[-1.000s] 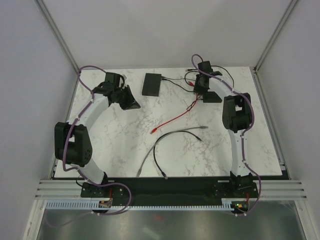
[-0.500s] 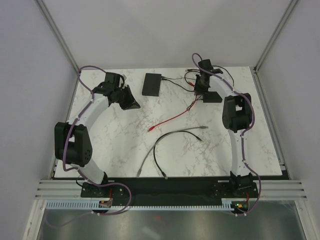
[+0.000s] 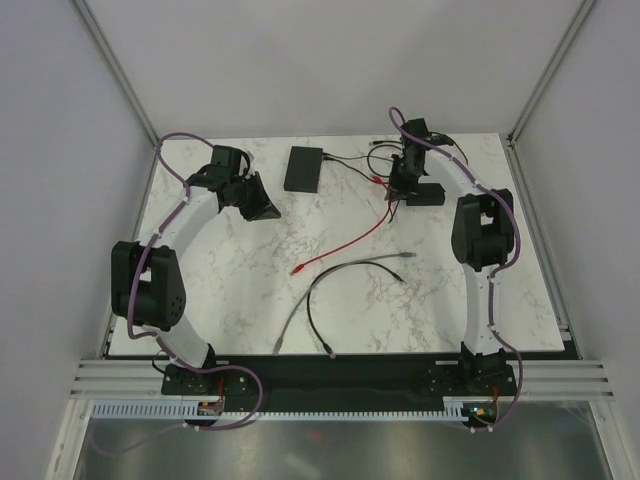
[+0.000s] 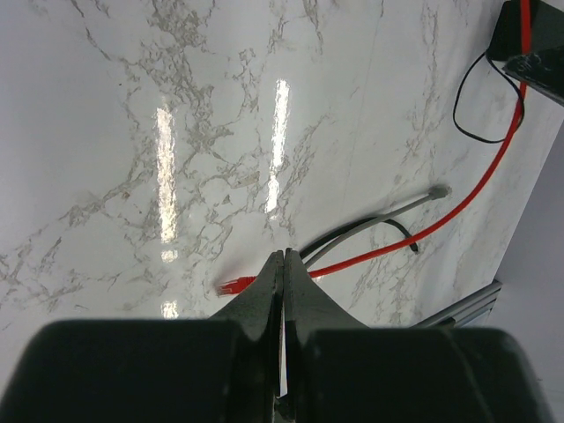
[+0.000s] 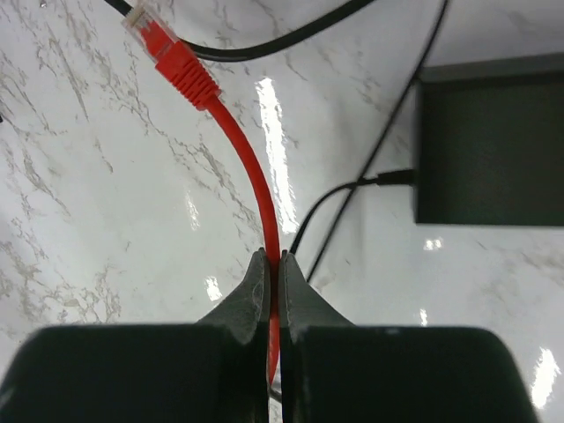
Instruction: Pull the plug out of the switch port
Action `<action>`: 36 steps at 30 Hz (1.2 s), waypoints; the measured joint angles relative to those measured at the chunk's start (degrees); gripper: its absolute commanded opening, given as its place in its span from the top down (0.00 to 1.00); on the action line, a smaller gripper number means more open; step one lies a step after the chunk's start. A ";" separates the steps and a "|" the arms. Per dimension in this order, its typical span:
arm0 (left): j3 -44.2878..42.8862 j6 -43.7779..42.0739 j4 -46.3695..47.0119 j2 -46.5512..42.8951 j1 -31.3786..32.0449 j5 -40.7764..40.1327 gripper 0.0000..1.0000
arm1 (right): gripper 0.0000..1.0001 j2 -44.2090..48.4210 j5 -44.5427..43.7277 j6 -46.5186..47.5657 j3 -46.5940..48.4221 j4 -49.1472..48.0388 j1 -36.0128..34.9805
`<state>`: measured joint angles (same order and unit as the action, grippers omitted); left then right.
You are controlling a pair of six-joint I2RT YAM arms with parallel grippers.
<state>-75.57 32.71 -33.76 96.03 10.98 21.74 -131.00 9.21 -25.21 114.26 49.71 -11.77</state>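
Pulling the plug from the switch port, late stage. In the top view the switch [image 3: 305,168] lies flat at the upper centre of the marble surface [image 3: 230,290], well apart from the right hand [image 3: 403,182], which hangs in the upper right just beside a smaller black box [image 3: 430,195]. The right wrist view shows that hand [image 5: 273,261] with its fingers pinched narrowly on the red cable [image 5: 251,163]. The cable's plug [image 5: 167,53] stands free at the upper left of the frame, clear tip exposed, seated in no socket. A black box [image 5: 489,141] at the right of that frame takes only a thin black cord [image 5: 352,198]; which of the two boxes it is cannot be told. The cable's other end [image 3: 297,268] lies loose at mid-surface. The left hand [image 4: 282,262], in the upper left of the top view [image 3: 266,210], is closed on itself and holds nothing. Judged from this, the extraction itself appears complete; what seems left is to lay the cable down and let go.
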 measured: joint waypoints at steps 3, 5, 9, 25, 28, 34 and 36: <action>0.00 0.00 -0.04 0.20 0.00 0.02 0.98 | 1.00 5.51 -4.57 0.07 -3.41 -0.66 0.00; 0.00 0.00 -0.02 0.22 0.00 0.00 0.98 | 1.00 9.49 -9.25 0.22 -4.74 -1.51 0.02; 0.00 0.00 -0.02 0.22 0.00 0.02 0.98 | 1.00 15.87 -17.70 0.35 -7.15 -4.07 0.59; 0.00 0.00 -0.02 0.20 0.00 0.02 0.98 | 1.00 20.11 -26.27 -4.83 -21.27 -13.70 10.21; 0.02 0.00 0.00 0.20 0.00 0.02 0.98 | 1.00 19.63 -30.58 -1.07 -14.88 -12.37 10.05; 0.24 0.00 0.00 0.20 0.00 0.02 0.98 | 1.00 24.74 -36.87 6.64 -13.38 -12.44 10.14; 0.33 0.00 -0.04 0.20 0.00 0.02 0.98 | 1.00 27.19 -37.66 8.02 -15.13 -11.63 10.21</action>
<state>-75.24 32.71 -33.80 96.23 10.98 21.76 -103.81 -28.45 -17.19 99.13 38.09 -1.56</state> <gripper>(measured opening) 0.028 0.022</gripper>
